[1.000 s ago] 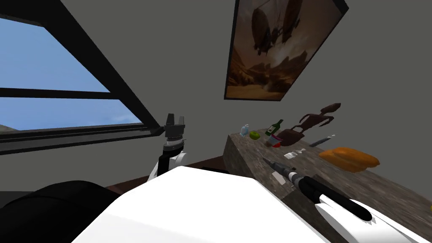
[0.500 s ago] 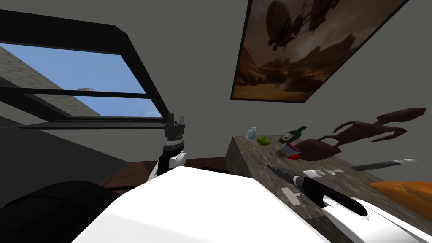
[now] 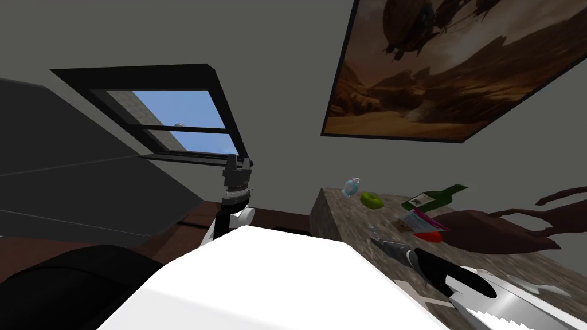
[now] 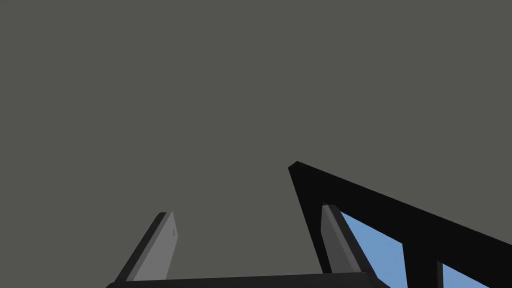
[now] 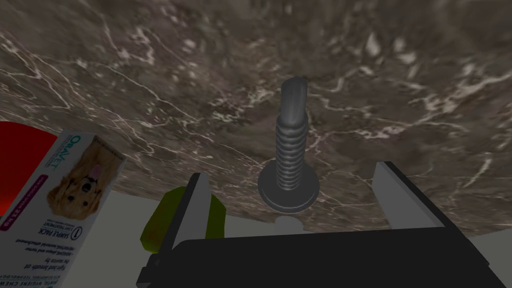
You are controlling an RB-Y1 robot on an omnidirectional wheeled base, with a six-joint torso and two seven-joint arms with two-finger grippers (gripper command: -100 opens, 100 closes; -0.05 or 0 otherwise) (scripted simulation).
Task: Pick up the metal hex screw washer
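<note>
Our right gripper [image 5: 290, 171] has its fingers apart on either side of the grey flanged screw [image 5: 290, 155], which lies near the edge of the marble counter [image 5: 400, 75], and our left gripper [image 4: 247, 212] is raised with fingers spread, so we risk a skewed squeeze rolling the round shank off.

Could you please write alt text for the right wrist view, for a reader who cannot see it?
A grey threaded screw with a washer-like flange sits inside the open right claw, flange nearest the claw, on a brown marbled countertop. Off to one side of the claw are a box picturing a dog, a green object and a red object.
</note>
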